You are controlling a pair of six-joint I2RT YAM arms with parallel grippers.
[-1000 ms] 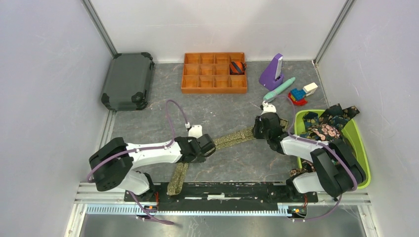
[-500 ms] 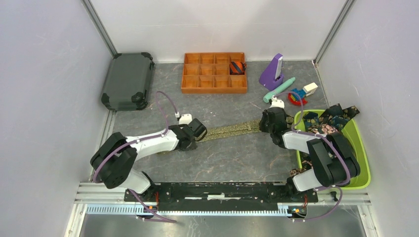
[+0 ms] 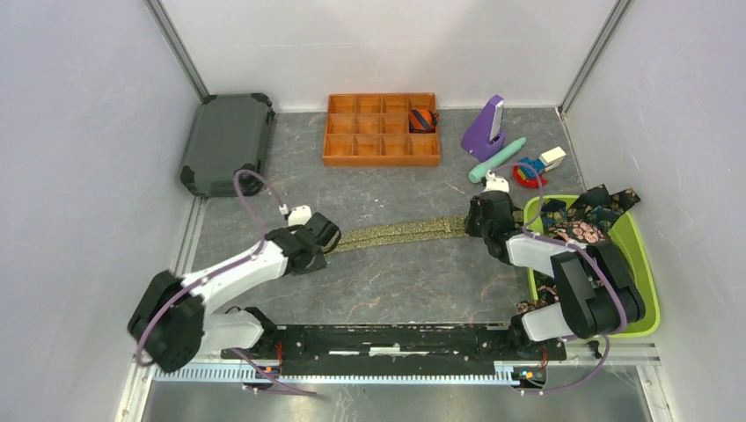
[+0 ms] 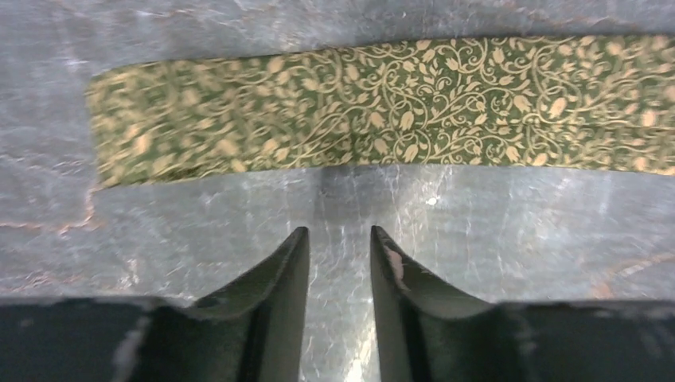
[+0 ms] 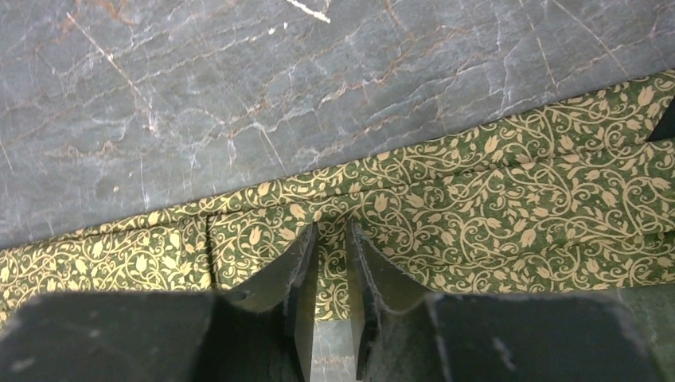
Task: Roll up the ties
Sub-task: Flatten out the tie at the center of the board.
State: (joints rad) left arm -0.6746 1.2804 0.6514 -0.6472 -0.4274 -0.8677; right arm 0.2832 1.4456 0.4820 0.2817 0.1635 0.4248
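Note:
An olive-green tie with a gold vine print lies stretched flat across the table between my two grippers. In the left wrist view its squared end lies just beyond my left gripper, which is open and empty and is not touching the tie. My right gripper is slightly open just over the olive-green tie near its wide end, with fabric showing between the fingers. Several dark patterned ties are heaped in the green bin. A rolled orange-navy striped tie sits in a tray compartment.
The green bin stands at the right, against my right arm. At the back are an orange compartment tray, a dark case, a purple stand, a teal stick and small toy blocks.
My left arm swung left and back, and the tie went from bent toward the front edge to one straight line. My right gripper shifted slightly back and right.

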